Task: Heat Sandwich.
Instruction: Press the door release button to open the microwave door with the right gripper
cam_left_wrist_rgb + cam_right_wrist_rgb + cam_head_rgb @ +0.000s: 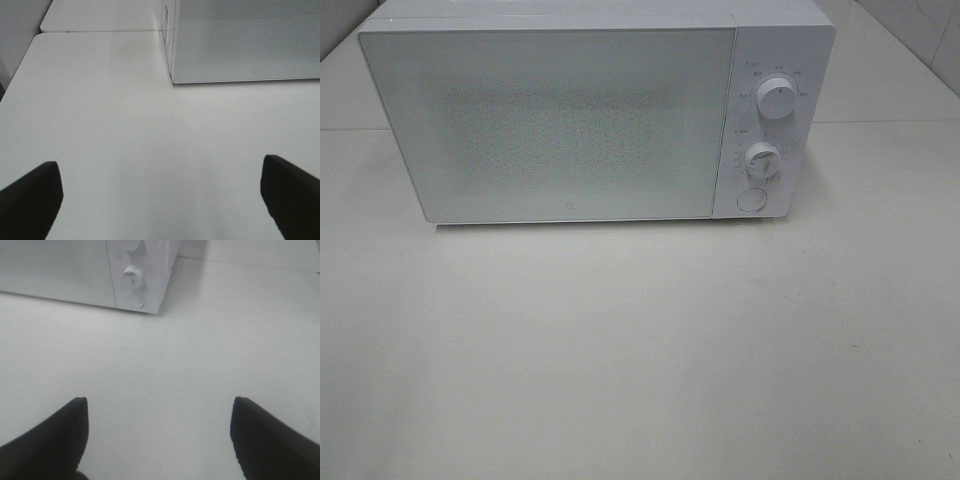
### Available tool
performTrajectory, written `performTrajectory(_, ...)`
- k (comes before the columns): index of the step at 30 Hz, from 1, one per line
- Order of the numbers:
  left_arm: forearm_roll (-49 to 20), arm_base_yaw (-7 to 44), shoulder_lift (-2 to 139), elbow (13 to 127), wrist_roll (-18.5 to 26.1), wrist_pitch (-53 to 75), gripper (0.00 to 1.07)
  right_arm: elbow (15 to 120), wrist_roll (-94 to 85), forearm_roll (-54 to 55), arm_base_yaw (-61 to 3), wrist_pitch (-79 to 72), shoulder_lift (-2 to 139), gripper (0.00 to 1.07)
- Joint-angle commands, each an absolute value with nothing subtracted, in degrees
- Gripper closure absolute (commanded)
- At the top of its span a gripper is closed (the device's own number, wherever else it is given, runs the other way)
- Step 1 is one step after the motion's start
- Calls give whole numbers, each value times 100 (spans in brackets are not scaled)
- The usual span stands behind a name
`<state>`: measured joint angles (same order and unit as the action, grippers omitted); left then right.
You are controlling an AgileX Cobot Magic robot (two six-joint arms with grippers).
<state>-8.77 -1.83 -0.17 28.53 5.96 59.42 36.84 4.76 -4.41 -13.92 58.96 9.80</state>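
**A:** Where is the sandwich?

**B:** I cannot tell. It shows in none of the three views. The microwave (560,120) stands at the back of the bench (640,350) with its door (550,125) shut, and the door's pale, speckled panel hides whatever is behind it.

**A:** What else is on the microwave's front?

**B:** In the high view, a control strip sits to the right of the door. It has an upper knob (778,98), a lower knob (761,160) under it, and a round button (751,200) at the bottom.

**A:** And the left hand?

**B:** The left hand (160,167) is released. Its two dark fingers (30,200) stand wide apart over the white bench and grasp nothing. Its camera looks toward the hinge-side lower corner of the microwave, which is well apart from the fingertips.

**A:** The right one?

**B:** The right hand (160,402) is much the same — spread and holding nothing. Its black fingers (50,445) are apart, with only bench surface between them. Ahead of it is the control end of the microwave, where the lower knob and the round button are plain to see. That end is well apart from the fingertips too.
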Motion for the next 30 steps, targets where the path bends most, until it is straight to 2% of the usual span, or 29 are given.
performTrajectory(1, -888, -183, -183, 2836, 584, 5942, 5, 3489, 516, -584, -1037, 5884, 579, 31)
performTrajectory(9, -888, -183, -183, 2836, 584, 5942, 5, 2888, 493, -596, -458, 5959, -178, 31)
performTrajectory(30, -894, -183, -178, 2836, 584, 5942, 5, 3037, 435, -521, -401, 5724, -160, 31)
